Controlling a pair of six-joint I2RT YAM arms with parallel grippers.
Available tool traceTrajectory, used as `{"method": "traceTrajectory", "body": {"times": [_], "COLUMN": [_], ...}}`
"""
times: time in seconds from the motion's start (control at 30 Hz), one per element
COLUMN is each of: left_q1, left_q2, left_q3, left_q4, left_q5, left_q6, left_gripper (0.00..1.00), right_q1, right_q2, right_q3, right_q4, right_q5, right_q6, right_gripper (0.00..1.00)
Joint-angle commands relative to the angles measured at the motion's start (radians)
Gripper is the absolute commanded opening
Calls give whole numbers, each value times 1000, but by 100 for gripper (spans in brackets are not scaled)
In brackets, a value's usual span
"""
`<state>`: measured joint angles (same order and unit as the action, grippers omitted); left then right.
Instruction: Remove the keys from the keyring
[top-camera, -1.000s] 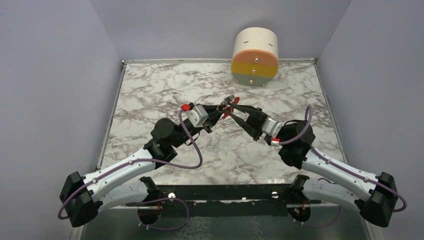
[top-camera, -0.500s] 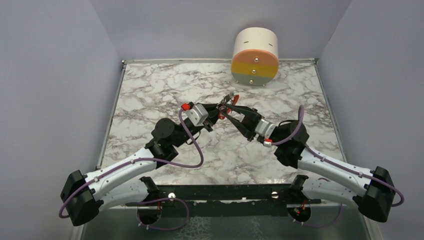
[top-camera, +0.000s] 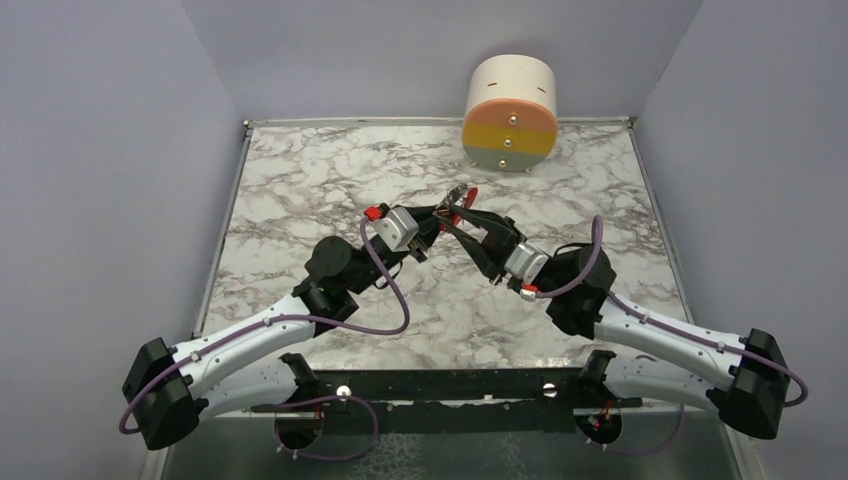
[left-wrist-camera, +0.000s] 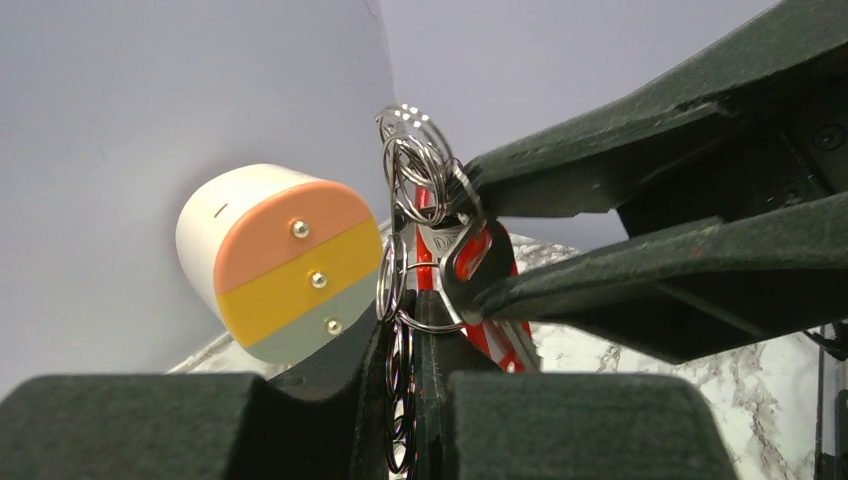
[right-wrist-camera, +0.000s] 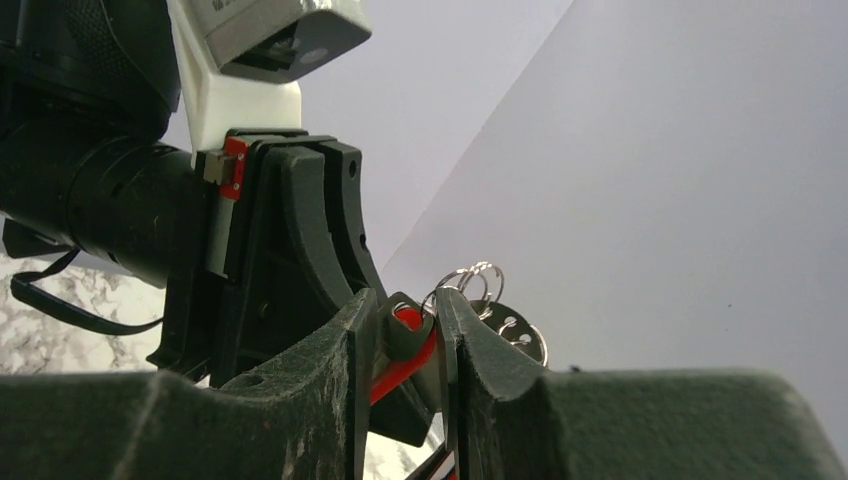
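Above the bench (top-camera: 300, 190), the left jaws pinch the keyring (left-wrist-camera: 410, 160) tight, the right jaws stand part open around its dark-headed key (left-wrist-camera: 465, 258), and the far round drawer unit (top-camera: 510, 125) sits closed, contents hidden.

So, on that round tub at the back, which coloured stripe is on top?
The orange stripe, just under the cream body; the yellow stripe lies below it and the grey-green stripe lowest.

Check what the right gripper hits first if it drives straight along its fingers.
The keyring at its fingertips, then almost at once the left gripper, which holds it from the opposite side. The gap between them is hard to judge.
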<state>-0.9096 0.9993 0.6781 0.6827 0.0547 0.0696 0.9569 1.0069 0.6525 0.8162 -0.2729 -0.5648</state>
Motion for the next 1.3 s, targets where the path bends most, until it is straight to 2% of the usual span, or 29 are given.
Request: {"method": "traceTrajectory", "body": {"times": [0.0,0.37,0.53,0.9,1.27], "left_q1": [-5,-6,-5,-8,-7], "left_q2": [-5,-25,-14,2,-14], "left_q3": [-3,5,0,-9,-27], "left_q4": [62,66,93,124,131], "left_q5": [-32,-57,-72,-88,-144], "left_q6": [18,50,46,41,57], "left_gripper": [0,0,0,0,0], "right_q1": [17,28,47,259,332], "right_q2": [-55,-123,-70,114,50], "right_q3": [4,-3,14,-3,-45], "right_q4": [12,-62,-43,183,249], "right_q5": [63,153,148,459,517], "right_q6": [-32,-51,-28,-328,-400], "right_gripper": [29,28,21,26,26]}}
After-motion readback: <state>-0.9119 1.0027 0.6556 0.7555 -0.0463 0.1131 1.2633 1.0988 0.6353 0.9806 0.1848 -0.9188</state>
